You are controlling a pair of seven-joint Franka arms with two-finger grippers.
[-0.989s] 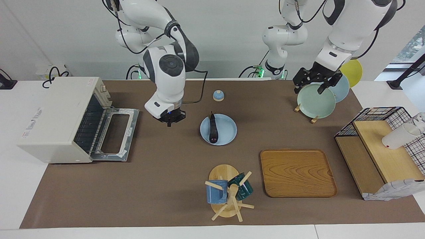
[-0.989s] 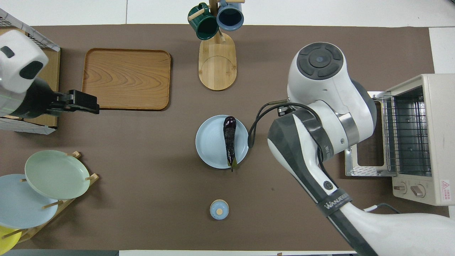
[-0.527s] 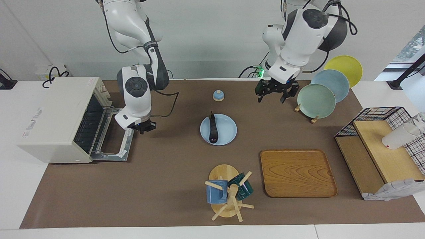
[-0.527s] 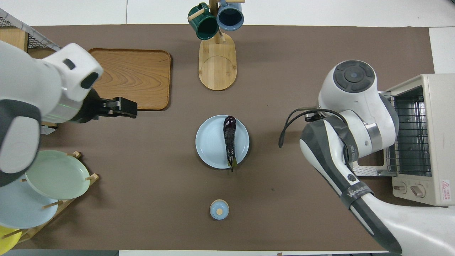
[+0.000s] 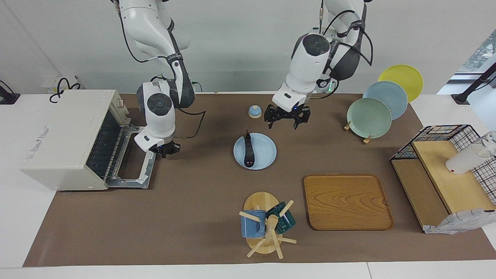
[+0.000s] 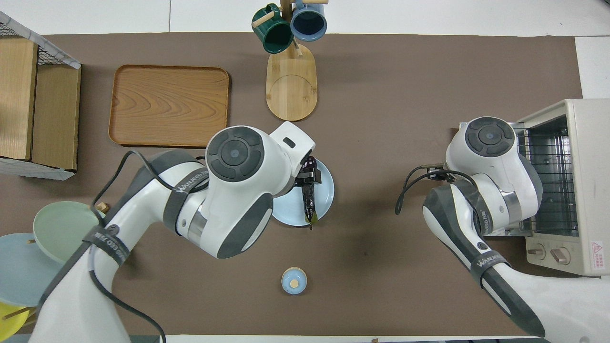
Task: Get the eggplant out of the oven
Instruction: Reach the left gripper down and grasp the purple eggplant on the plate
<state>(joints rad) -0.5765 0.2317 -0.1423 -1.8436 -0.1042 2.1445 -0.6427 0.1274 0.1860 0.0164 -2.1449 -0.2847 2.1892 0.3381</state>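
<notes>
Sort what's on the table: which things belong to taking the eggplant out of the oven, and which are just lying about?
Job:
- eggplant, lying on the light blue plate
- oven, door dropped open
- right gripper, shut, over the door's edge
- left gripper, open, in the air by the plate

Lying about:
- wooden tray
- mug tree
- plate rack
- wire basket
- small blue lid

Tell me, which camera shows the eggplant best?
The facing view: the eggplant lies whole and uncovered on the blue plate. In the overhead view the left arm hides one end of it, leaving the stem end showing.
</notes>
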